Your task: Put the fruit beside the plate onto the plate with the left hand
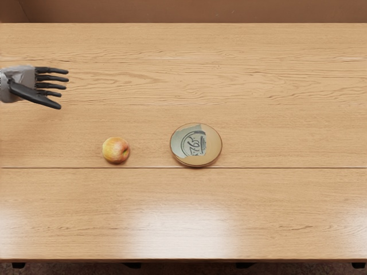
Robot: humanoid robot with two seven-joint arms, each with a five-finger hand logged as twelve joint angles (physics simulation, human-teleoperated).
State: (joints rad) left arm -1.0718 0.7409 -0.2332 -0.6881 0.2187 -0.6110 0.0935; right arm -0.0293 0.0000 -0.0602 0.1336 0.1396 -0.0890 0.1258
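A red and yellow apple (116,150) lies on the wooden table, just left of a small round plate (212,153) with a tan rim and a grey patterned centre. Apple and plate stand apart with a short gap between them. My left hand (46,86) enters from the left edge, well above and to the left of the apple. Its dark fingers are stretched out flat and hold nothing. The plate carries nothing.
The wooden table (258,86) spans the whole view, with its front edge along the bottom and a wall behind its far edge.
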